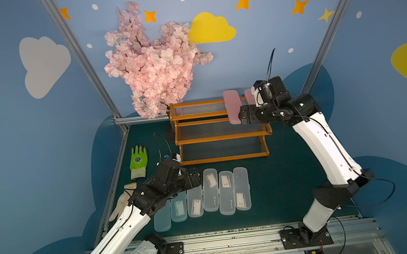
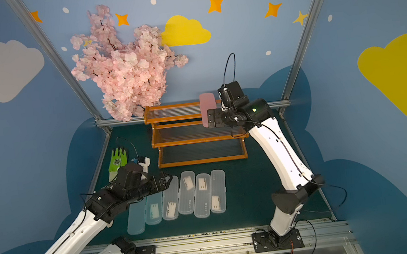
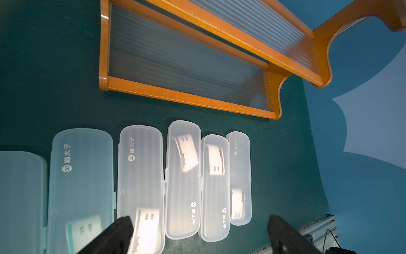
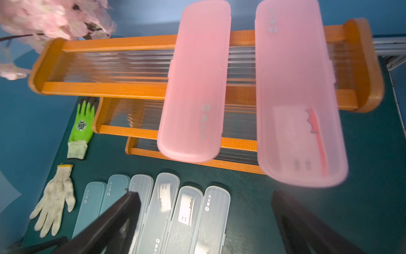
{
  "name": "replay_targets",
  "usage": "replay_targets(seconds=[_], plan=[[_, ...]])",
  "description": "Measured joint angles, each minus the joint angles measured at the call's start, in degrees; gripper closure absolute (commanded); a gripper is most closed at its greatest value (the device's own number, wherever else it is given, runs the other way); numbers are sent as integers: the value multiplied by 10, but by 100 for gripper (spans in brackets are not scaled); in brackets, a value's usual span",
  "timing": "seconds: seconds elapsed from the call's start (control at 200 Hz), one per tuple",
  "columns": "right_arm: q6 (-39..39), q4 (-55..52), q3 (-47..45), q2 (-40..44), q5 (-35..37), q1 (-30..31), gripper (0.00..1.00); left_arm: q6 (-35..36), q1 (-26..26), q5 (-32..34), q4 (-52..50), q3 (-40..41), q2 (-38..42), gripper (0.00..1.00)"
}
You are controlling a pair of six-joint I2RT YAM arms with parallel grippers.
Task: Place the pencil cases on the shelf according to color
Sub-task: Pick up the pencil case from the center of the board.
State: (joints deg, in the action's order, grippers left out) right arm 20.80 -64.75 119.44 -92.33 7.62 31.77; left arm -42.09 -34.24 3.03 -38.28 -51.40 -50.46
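Right, the pink step looks finished. Both pink pencil cases (image 4: 193, 83) lie across the top tier of the shelf (image 1: 200, 140), toward its right end. There is a gap between them, and their near ends overhang the front rail. Your right gripper (image 4: 205, 198) sits just on the near side of those overhanging ends. Its fingers (image 4: 123, 211) are spread wide with nothing between them, and neither seems to touch a case. The middle and bottom tiers are bare.

What's left is the row on the mat (image 1: 281, 176), near the shelf's front: two pale blue cases (image 1: 162, 218) at the left, then four clear cases (image 1: 227, 192). They lie parallel, and most touch along their long sides.

Your left gripper (image 3: 200, 222) hangs over the far end of that row, about where blue meets clear. Its jaws are apart and empty. In the wrist view one finger (image 3: 123, 228) shows over the leftmost clear case and the other out past the rightmost — but the real gap is nearer one box's width than the whole clear group. How high the tips ride above the lids I can't judge from here.

I'd say the next move is a single-case pick for one of the free tiers. The row is tightly packed and leaves little room for a fingertip between neighbours, so you would need to line the jaws up closely with one case or start from an end case. Back the right arm out toward you carefully — those pink overhangs could tip if clipped.
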Motion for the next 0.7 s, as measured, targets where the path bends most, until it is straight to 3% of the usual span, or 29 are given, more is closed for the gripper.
replay_targets(seconds=[0.14,0.35,0.526,0.701], plan=[[0,44,-176,138,-10,20,1,-8,0,-5,-12,37,42,0],[59,97,-462,284,10,103,7,-29,-1,-20,-32,82,53,0],[136,148,-648,339,17,161,8,-44,-10,-26,-24,93,46,0],[208,205,-732,326,14,199,7,-59,-19,-31,-15,118,42,0]])
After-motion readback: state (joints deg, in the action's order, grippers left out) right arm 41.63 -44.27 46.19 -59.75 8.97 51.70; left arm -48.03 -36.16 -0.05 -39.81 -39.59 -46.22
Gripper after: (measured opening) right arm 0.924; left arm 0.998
